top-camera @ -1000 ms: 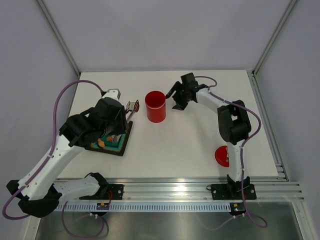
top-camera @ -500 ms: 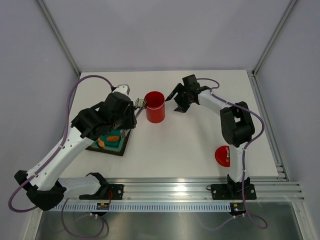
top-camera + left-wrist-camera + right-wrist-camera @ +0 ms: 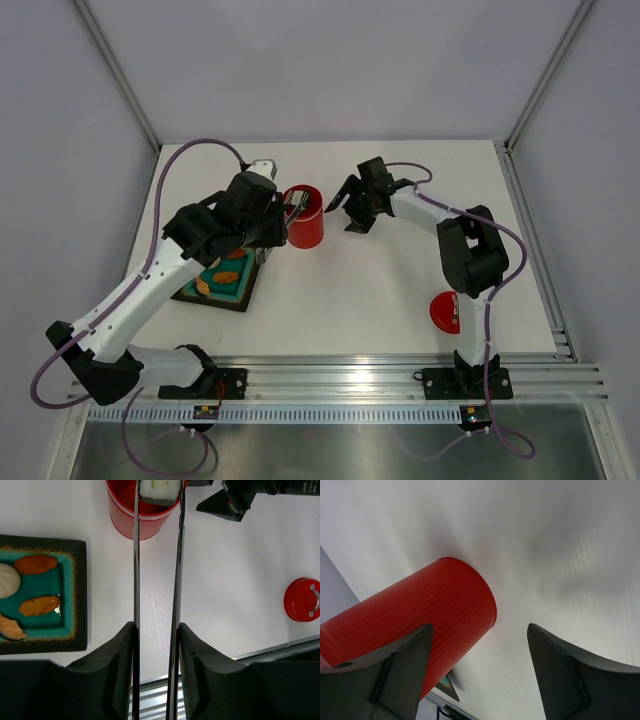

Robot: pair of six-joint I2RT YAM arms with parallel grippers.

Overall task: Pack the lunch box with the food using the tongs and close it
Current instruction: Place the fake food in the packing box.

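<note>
My left gripper [image 3: 156, 626] [image 3: 283, 212] is shut on the tongs [image 3: 136, 570] [image 3: 299, 206], one finger pressing each strip. The tong tips pinch a white-and-green piece of food [image 3: 160, 490] just above the mouth of the open red lunch box [image 3: 135, 522] [image 3: 306, 231] [image 3: 420, 625]. More food lies on the teal mat: two orange pieces [image 3: 35, 564], a cream ball [image 3: 7, 580] and a salmon-coloured piece [image 3: 10, 627]. My right gripper [image 3: 351, 208] [image 3: 480, 627] stands open close by the lunch box's right side. Its red lid [image 3: 444, 313] [image 3: 302, 600] lies on the table near the right arm's base.
The black square tray [image 3: 248, 290] [image 3: 80, 595] sits left of the lunch box, under my left arm. A metal rail [image 3: 350, 375] runs along the table's near edge. White walls with metal posts close in the back and sides.
My left arm has swung right from over the tray, carrying the tongs and the food piece to just above the lunch box. My right gripper has shifted slightly closer to the box.
</note>
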